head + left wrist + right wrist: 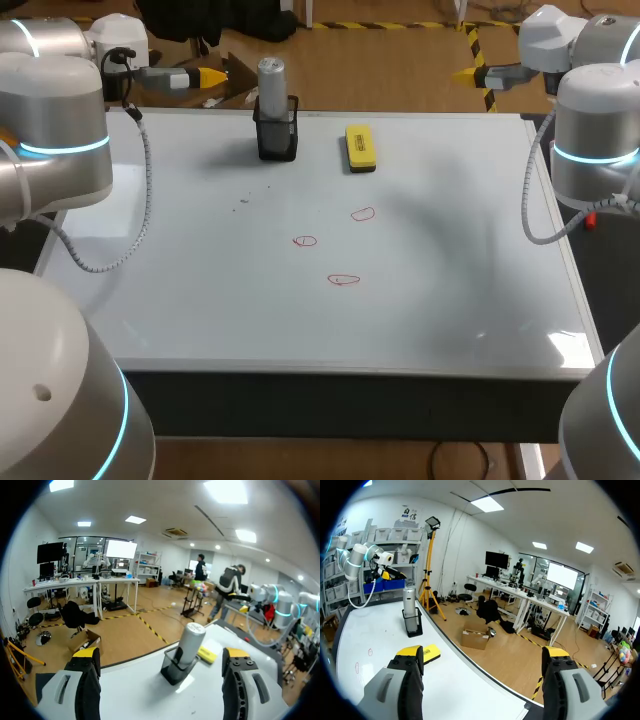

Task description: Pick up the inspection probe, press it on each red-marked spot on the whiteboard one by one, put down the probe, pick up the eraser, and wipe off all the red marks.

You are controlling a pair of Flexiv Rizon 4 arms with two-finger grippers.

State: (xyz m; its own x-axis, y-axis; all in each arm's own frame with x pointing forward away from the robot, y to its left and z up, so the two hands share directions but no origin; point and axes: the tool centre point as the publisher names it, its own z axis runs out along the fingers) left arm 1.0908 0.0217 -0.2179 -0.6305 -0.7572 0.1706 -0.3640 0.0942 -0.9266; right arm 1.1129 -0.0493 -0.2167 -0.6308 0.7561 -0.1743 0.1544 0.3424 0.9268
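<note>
While both arms hang at the far corners of the glossy white whiteboard (200,290) that forms the tabletop, we find each hand released. Our left gripper (160,655) has its two yellow-tipped fingers spread wide, with nothing touching either one, and it points sideways along the board's far edge. Ahead of it, framed in the gap between its fingers but well apart from them, stands the grey cylindrical inspection probe (191,639), upright in a black open-sided square holder (172,671). Just beyond that holder, as the left gripper faces it, lies the yellow block-shaped eraser (206,654), flat on the board and near the holder without touching it. Our right gripper (482,655) is likewise slack, its fingers wide apart and gripping nothing, and it points back along the same far edge toward the left arm. From the right gripper the eraser is the nearer thing ahead, and the probe in its holder stands farther on, so that both lie between our two grippers, with the probe closer to the left one. Three small outlines are drawn on the board on our side of the probe and eraser, well apart from both grippers: the first red mark (362,213) nearest the eraser, the second red mark (305,241) beside it toward the left gripper's side, and the third red mark (343,280) closest to us.
</note>
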